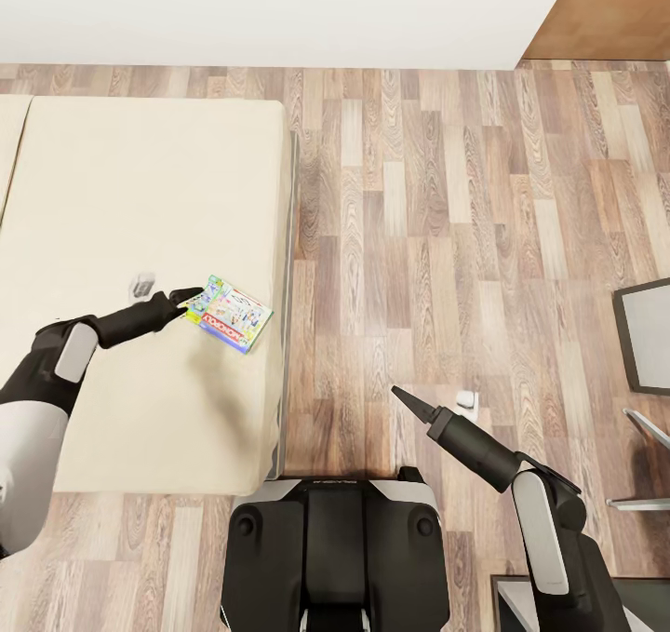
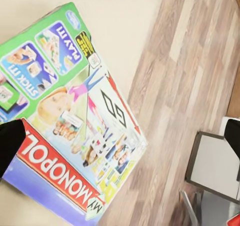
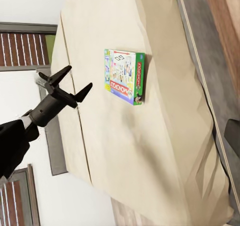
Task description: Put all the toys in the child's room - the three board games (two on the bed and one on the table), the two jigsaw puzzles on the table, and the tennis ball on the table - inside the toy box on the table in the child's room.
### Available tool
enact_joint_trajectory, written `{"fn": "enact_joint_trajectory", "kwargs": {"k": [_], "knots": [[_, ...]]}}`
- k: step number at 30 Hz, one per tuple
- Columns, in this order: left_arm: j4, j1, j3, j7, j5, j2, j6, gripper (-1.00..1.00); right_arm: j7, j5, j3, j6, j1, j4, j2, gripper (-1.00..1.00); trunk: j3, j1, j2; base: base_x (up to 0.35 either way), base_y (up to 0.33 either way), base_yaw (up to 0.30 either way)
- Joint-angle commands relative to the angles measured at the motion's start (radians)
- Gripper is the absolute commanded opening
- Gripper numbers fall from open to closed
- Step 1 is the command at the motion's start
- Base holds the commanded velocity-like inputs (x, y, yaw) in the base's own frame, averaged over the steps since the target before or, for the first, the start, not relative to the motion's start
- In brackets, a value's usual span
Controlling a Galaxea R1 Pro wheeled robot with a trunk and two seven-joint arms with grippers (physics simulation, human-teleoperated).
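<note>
A board game (image 1: 229, 314) with a green, white and red printed cover lies flat on the cream bed (image 1: 140, 194), close to the bed's right edge. My left gripper (image 1: 191, 299) hovers over the game's left end, open, with nothing between its fingers. In the left wrist view the game (image 2: 75, 126) spreads out below the gripper (image 2: 120, 138), with one dark fingertip (image 2: 10, 143) at either side. The right wrist view takes in the game (image 3: 125, 76), the bed (image 3: 150, 151) and the open left gripper (image 3: 67, 83). My right gripper (image 1: 406, 398) hangs open over the wood floor, empty.
Wood-plank floor (image 1: 447, 194) runs right of the bed up to a white wall (image 1: 279, 8). A dark-framed grey-topped piece of furniture (image 1: 647, 334) stands at the right edge. A small white object (image 1: 465, 396) lies on the floor near my right gripper. My base (image 1: 335, 548) is at the bed's corner.
</note>
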Motion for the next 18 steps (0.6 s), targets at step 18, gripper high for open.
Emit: {"fn": "enact_joint_trajectory", "kwargs": {"k": [18], "knots": [[0.006, -0.077, -0.004, 0.101, -0.008, -0.013, -0.005, 1.00, 0.001, -0.001, -0.002, 0.006, -0.001, 0.000, 0.001, 1.00, -0.001, 0.001, -0.001, 0.000, 0.000, 0.000]]}}
